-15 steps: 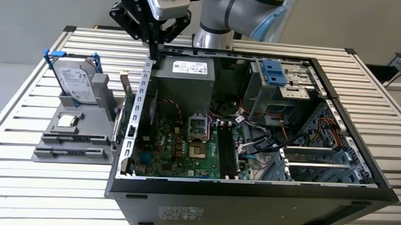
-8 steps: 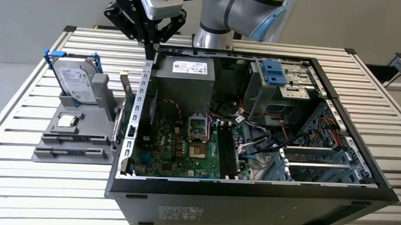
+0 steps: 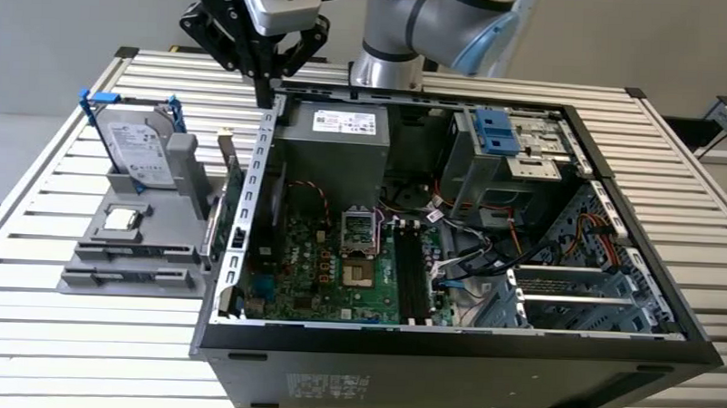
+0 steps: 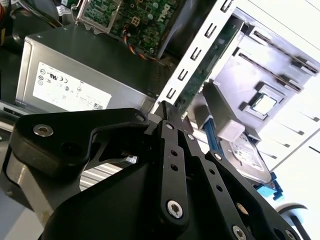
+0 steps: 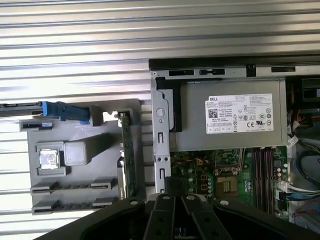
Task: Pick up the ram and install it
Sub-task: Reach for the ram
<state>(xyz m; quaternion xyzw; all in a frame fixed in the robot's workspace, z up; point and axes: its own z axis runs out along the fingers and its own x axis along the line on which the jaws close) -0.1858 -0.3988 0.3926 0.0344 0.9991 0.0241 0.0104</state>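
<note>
End effector [image 3: 266, 97] closed, tips downward

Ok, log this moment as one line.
gripper | jaws shut, nothing held | above computer case wall | hard drive standing in gray fixture

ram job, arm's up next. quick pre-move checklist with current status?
1. Claw open for a grasp: not ok, it is shut.
2. Claw clear of case wall: cannot tell, the tip hangs right at the wall's top edge.
3. Board exposed: ok.
4. Memory slots free: ok.
5. Ram located: cannot tell.
6. Hard drive upright in gray holder, away from the slots: ok.
</note>
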